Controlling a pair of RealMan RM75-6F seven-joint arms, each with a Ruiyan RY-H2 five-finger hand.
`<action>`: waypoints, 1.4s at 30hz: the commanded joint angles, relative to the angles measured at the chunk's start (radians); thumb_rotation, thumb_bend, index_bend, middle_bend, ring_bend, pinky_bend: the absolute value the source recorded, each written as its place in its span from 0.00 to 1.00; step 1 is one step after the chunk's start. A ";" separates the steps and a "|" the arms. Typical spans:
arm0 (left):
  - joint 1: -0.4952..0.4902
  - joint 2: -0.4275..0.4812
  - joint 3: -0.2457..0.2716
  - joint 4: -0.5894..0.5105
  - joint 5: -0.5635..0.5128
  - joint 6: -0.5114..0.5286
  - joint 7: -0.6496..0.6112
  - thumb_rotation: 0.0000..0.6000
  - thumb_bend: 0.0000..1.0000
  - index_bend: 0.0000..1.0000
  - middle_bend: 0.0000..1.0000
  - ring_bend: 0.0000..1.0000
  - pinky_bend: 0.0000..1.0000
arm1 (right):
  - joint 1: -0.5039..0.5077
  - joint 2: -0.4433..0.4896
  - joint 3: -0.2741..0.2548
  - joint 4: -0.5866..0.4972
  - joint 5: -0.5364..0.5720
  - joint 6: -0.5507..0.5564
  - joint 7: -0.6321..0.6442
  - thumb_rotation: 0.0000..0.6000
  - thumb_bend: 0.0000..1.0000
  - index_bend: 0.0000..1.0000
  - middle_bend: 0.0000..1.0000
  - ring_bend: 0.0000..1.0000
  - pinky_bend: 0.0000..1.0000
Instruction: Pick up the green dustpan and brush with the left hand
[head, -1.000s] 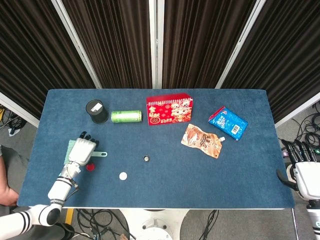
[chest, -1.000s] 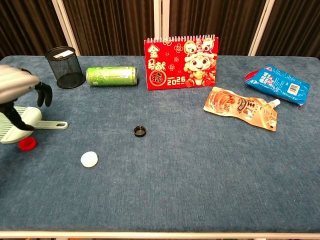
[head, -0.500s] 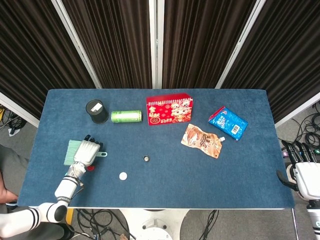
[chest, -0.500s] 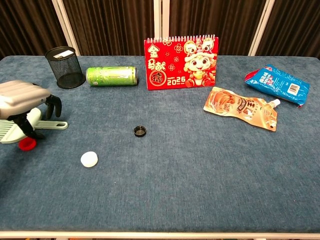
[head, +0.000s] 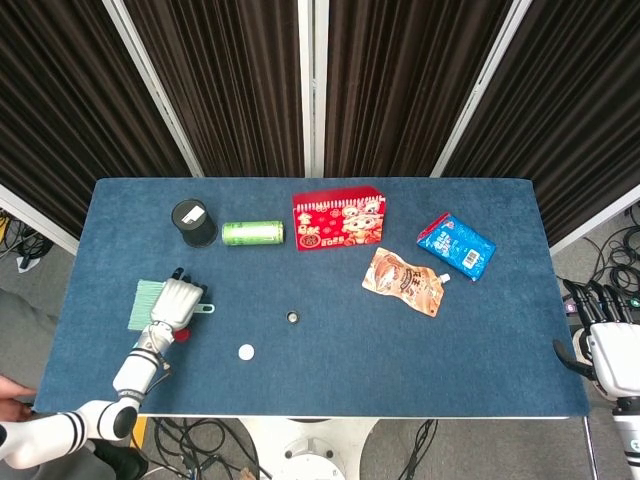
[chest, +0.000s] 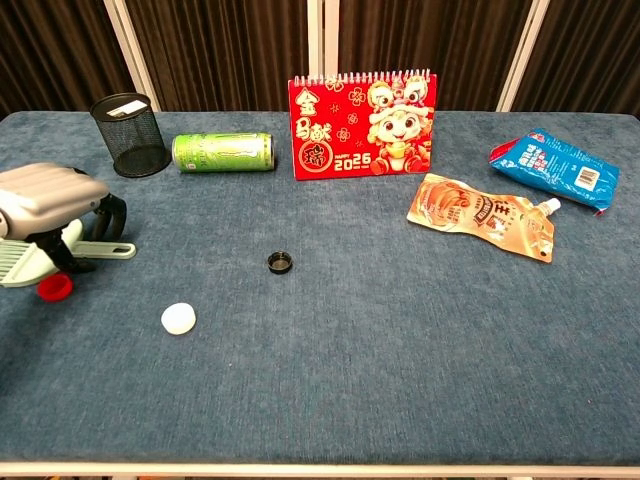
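Blue table (chest: 400, 400), red calendar (chest: 363, 123) — "2026"

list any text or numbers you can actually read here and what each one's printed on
"2026": on the red desk calendar, under large gold Chinese characters that I cannot make out for certain.
Green can, lying on its side: print too small to read.
Blue pouch: white label with a barcode, text blurred.
Orange spout pouch: dark lettering, too blurred to read.
Nothing else shows legible text.
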 joint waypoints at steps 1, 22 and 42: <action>-0.003 -0.002 0.003 0.006 0.002 -0.002 -0.001 1.00 0.20 0.44 0.48 0.30 0.16 | 0.000 -0.001 0.000 0.001 0.001 -0.002 0.000 1.00 0.23 0.00 0.12 0.00 0.00; 0.014 -0.006 0.031 0.080 0.152 0.052 -0.197 1.00 0.35 0.55 0.58 0.40 0.24 | -0.009 0.009 -0.002 -0.020 0.001 0.008 -0.011 1.00 0.23 0.00 0.13 0.00 0.00; 0.081 0.228 0.015 -0.020 0.406 0.256 -1.042 1.00 0.45 0.59 0.64 0.46 0.42 | -0.010 0.020 -0.002 -0.047 -0.001 0.007 -0.031 1.00 0.22 0.00 0.13 0.00 0.00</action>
